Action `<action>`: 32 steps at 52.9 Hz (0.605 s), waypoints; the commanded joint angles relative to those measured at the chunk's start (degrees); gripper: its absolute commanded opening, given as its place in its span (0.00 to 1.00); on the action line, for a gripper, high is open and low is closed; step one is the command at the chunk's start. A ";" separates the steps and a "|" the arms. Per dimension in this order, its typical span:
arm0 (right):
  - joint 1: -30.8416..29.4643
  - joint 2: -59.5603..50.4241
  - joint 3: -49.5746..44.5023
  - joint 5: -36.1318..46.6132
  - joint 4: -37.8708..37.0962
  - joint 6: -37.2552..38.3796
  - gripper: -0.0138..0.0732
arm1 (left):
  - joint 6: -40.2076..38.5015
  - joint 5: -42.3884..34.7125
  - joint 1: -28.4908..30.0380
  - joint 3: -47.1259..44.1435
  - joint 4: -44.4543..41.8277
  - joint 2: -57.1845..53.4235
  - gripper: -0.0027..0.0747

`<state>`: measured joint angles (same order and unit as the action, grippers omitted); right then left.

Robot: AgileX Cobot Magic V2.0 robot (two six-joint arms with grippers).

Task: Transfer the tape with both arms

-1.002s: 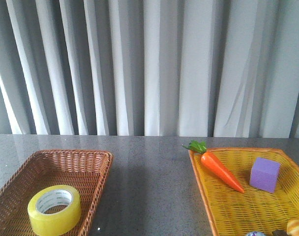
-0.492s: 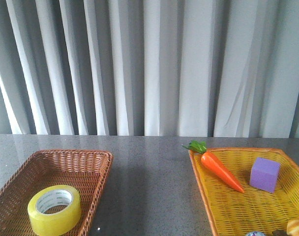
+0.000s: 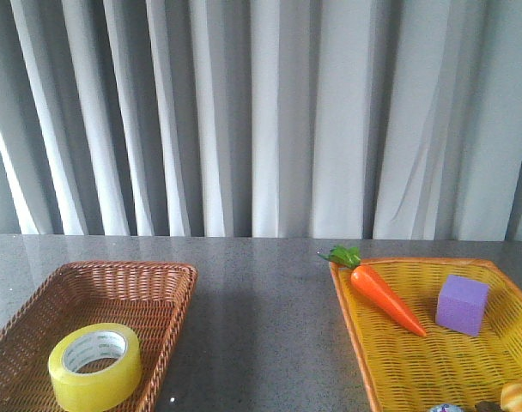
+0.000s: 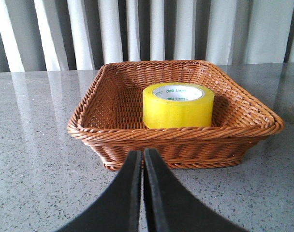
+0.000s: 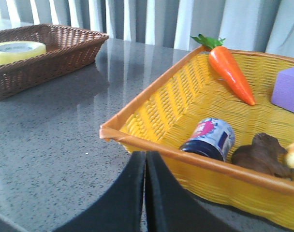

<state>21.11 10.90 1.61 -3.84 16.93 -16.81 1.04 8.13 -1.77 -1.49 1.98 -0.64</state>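
Note:
The yellow tape roll [image 3: 95, 366] with its white printed core lies flat in the brown wicker basket [image 3: 172, 292] at the front left. It also shows in the left wrist view [image 4: 178, 106] and the right wrist view [image 5: 17, 52]. My left gripper [image 4: 142, 159] is shut and empty, just outside the basket's near wall [image 4: 176, 140]. My right gripper [image 5: 145, 162] is shut and empty, at the near rim of the yellow basket [image 5: 152, 145]. Neither arm shows in the front view.
The yellow basket [image 3: 355, 326] at the right holds a toy carrot [image 3: 383, 296], a purple cube [image 3: 462, 305], a small blue jar [image 5: 210, 137] and a brown object [image 5: 263, 154]. Grey stone tabletop [image 3: 261, 326] lies between the baskets. A curtain hangs behind.

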 commanded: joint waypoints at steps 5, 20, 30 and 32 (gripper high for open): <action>-5.02 -4.96 -3.40 7.17 -3.23 4.79 0.15 | -0.48 -4.33 0.01 1.59 0.17 -0.93 0.03; -15.51 -12.45 -3.54 3.84 -19.87 20.13 0.15 | -0.48 -4.33 0.01 1.59 0.17 -0.93 0.03; -17.79 -12.33 -3.54 1.54 -29.85 35.12 0.15 | -0.48 -4.33 0.01 1.59 0.17 -0.93 0.03; -17.79 -12.33 -3.54 1.60 -31.80 36.19 0.15 | -0.48 -4.33 0.01 1.59 0.17 -0.93 0.03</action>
<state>3.75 -0.67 -1.44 -5.78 -9.78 15.00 0.99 8.13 -1.77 -1.49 1.98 -0.64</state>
